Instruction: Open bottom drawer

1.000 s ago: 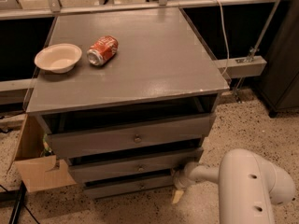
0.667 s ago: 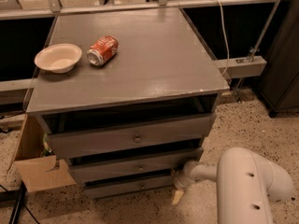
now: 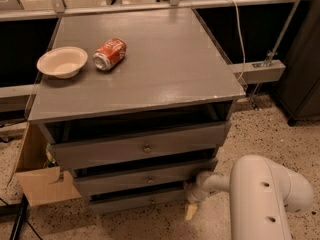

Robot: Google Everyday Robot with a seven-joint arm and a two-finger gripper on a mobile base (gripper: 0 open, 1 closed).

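Note:
The grey cabinet (image 3: 150, 79) has three drawers, all slightly ajar. The bottom drawer (image 3: 137, 200) is the lowest, with a shallow grey front and a small round knob (image 3: 152, 201). The middle drawer (image 3: 145, 178) and the taller top drawer (image 3: 142, 146) sit above it. My white arm (image 3: 260, 194) reaches in from the lower right. My gripper (image 3: 191, 196) is low at the right end of the bottom drawer's front, close against the cabinet. One tan fingertip (image 3: 190, 212) points down toward the floor.
A cream bowl (image 3: 62, 61) and a red soda can (image 3: 110, 54) lying on its side rest on the cabinet top. A cardboard box (image 3: 37, 176) stands at the cabinet's left. A white rail and cable (image 3: 240, 34) run behind. Speckled floor lies in front and to the right.

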